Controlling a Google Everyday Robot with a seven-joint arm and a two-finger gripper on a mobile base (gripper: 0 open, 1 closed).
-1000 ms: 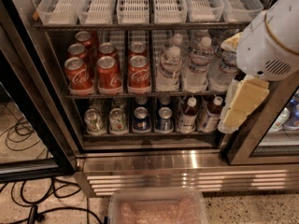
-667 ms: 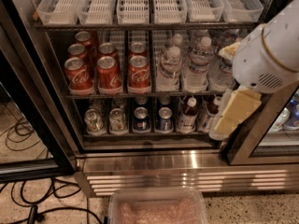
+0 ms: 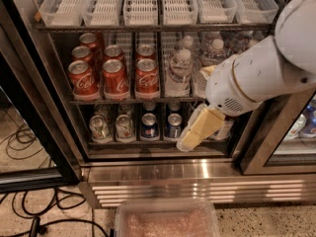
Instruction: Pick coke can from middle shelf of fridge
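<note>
Reaching across the fridge front, coke can untouched

Gripper [image 3: 190,138]: cream-coloured, blocky, hanging off a smooth white rounded arm [image 3: 266,73]. It sits low right in front of the fridge [image 3: 163,172], over the bottom shelf just right of the dark blue cans [image 3: 149,126]. It is wide open and holds nothing.

Coke can [image 3: 147,78]: glossy red aluminium cylinder with white script and a silver top. It stands upright at the front of the middle shelf [image 3: 123,101], a thin dark wire rack. It is the right-most of three red front cans, with more red cans behind. Clear ribbed water bottles [image 3: 180,73] stand just right of it. White slotted plastic trays [image 3: 143,4] line the shelf above; green-and-silver cans [image 3: 100,127] are below left. The base is brushed steel with louvres. A clear plastic bin [image 3: 165,221] sits near, on a speckled floor.

Versus 0.7 s ago, the arm has swung left and down, so the gripper now covers bottles at the right of the bottom shelf. The cans have not moved.
</note>
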